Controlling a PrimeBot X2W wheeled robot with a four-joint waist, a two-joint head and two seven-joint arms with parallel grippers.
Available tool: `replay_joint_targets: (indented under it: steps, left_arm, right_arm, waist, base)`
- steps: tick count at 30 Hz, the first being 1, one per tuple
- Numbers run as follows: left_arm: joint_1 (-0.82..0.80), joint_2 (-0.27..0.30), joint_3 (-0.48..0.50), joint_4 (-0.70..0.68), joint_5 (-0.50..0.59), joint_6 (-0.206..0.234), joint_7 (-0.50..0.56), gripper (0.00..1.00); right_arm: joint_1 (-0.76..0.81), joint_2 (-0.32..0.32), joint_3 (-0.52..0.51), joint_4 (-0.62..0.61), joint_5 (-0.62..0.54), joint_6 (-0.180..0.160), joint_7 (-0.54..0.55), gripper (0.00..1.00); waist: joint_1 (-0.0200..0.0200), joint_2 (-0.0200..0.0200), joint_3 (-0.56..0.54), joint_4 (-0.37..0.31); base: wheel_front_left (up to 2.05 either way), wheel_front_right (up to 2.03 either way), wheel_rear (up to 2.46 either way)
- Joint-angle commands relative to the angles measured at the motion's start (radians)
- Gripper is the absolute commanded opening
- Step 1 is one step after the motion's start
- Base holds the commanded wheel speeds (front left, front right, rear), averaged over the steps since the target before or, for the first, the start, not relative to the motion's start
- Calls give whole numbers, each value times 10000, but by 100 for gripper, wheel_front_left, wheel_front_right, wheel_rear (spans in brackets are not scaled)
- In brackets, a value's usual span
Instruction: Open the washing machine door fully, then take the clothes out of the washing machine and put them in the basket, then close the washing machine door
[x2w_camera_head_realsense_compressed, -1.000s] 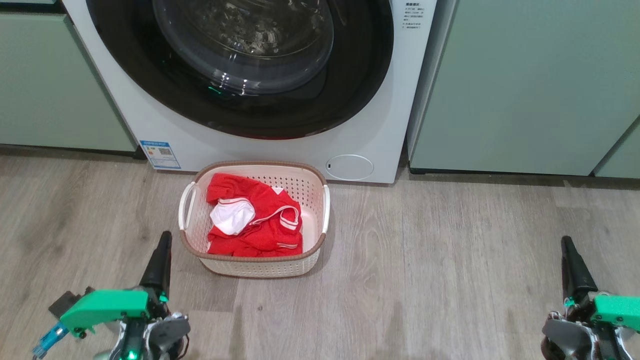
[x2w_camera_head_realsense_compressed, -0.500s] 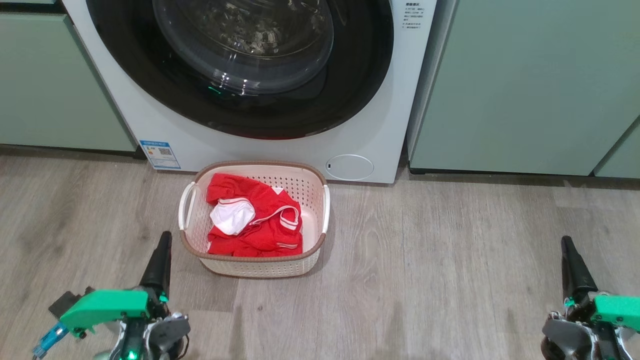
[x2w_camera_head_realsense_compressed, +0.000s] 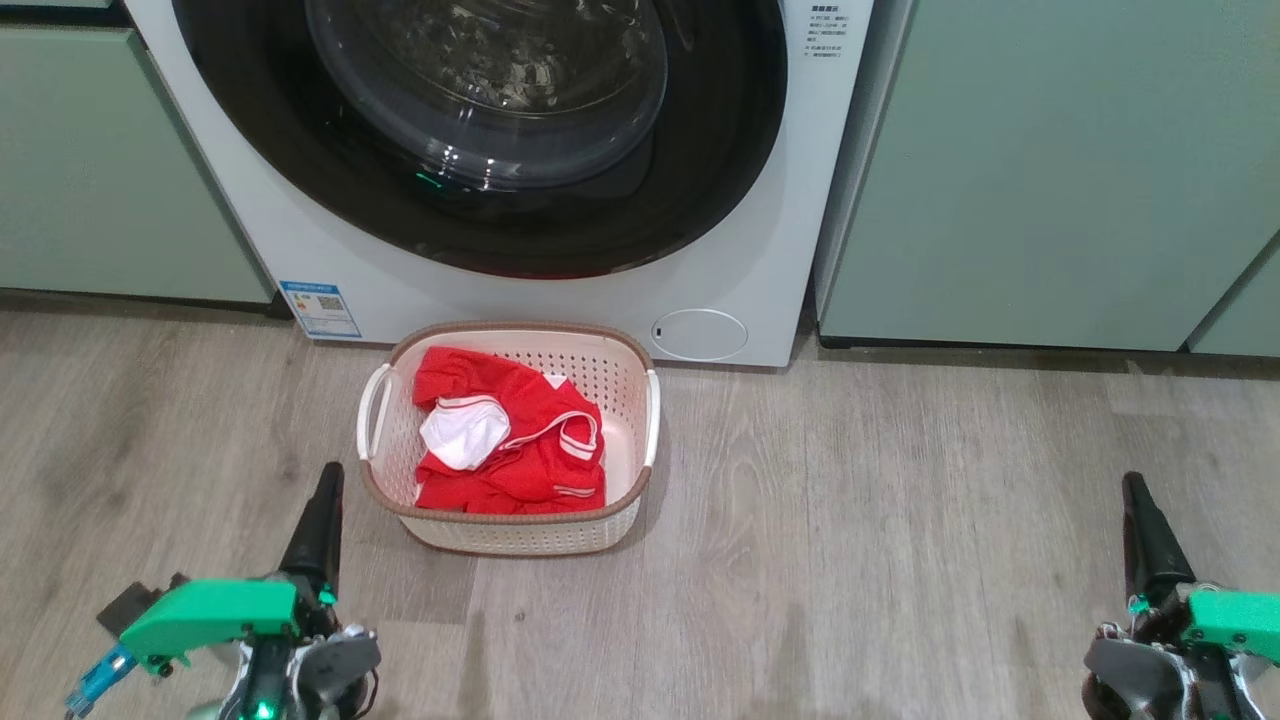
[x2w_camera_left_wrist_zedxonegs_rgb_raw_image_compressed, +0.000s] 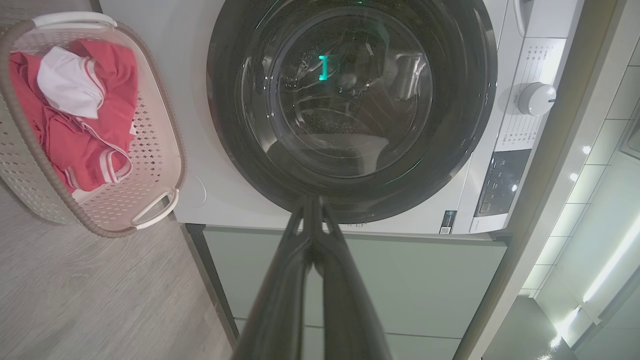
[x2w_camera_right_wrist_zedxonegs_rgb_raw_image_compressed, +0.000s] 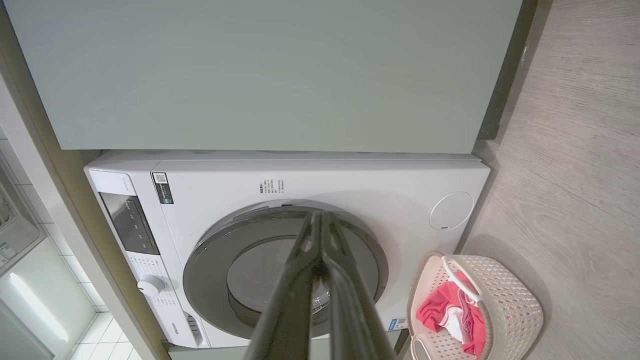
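Closed washing machine door (x2w_camera_head_realsense_compressed: 700, 180), clothes (x2w_camera_head_realsense_compressed: 520, 455) binned.
We see red clothes inside the basket (x2w_camera_head_realsense_compressed: 520, 535) at center, just below the washing machine (x2w_camera_head_realsense_compressed: 745, 270); our left gripper (x2w_camera_head_realsense_compressed: 328, 480) lower left and right gripper (x2w_camera_head_realsense_compressed: 1132, 488) lower right, both clenched empty.

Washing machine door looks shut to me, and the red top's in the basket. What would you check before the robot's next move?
1. The washing machine door closed flush: ok.
2. The red garment wholly inside the basket: ok.
3. Nothing left in the drum: cannot tell, glare.
4. The left gripper shut, empty: ok.
5. The right gripper shut, empty: ok.
6. The basket upright on the floor, apart from both grippers: ok.
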Motion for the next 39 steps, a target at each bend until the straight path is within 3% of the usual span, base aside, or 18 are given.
replay_joint_targets:
  steps: [1,39]
  left_arm:
    - [-555,53,284,-353,-49,6,62,0]
    - [-555,52,283,-353,-50,6,61,0]
  right_arm:
    - [-463,-16,191,-422,60,-6,60,0]
    - [-463,-16,192,-422,61,-6,59,0]
  waist:
    - [0,0,0,0]
    - [0,0,0,0]
  base:
    - [0,0,0]
    - [0,0,0]
